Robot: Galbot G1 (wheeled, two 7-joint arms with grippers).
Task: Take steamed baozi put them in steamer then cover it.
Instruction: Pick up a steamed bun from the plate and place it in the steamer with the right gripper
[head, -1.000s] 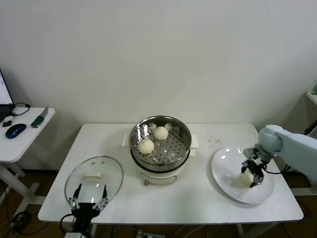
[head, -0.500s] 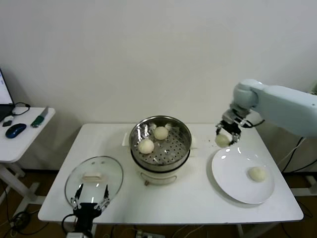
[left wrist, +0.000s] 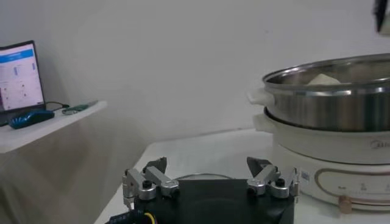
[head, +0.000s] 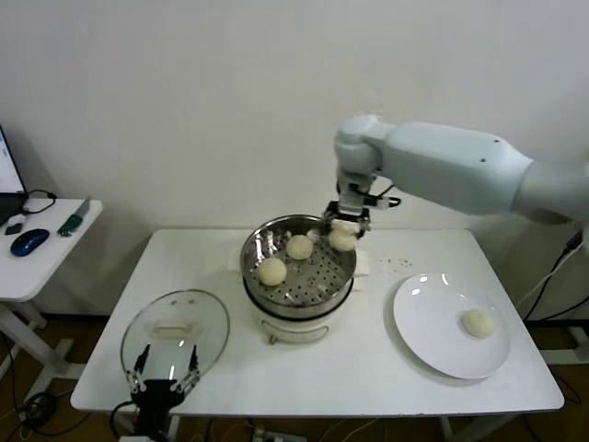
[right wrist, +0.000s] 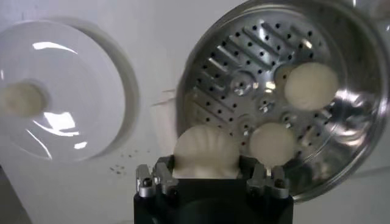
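Observation:
The steel steamer (head: 296,287) stands mid-table on its white pot base, with two baozi (head: 271,272) (head: 299,246) inside. My right gripper (head: 344,232) is shut on a third baozi (head: 342,239) and holds it above the steamer's right rim; in the right wrist view that baozi (right wrist: 206,152) sits between the fingers over the perforated basket (right wrist: 244,79). A fourth baozi (head: 477,322) lies on the white plate (head: 433,322). The glass cover (head: 175,333) lies flat at the front left. My left gripper (head: 164,376) is open, parked by the cover's front edge.
A side table (head: 37,249) at the far left holds a mouse and small items. The steamer (left wrist: 329,91) shows to one side in the left wrist view. The table's front edge runs just past the cover and the plate.
My right gripper picked a baozi off the plate, lifted it and carried it left to above the steamer's right rim. One baozi stays on the plate. The left arm has not moved.

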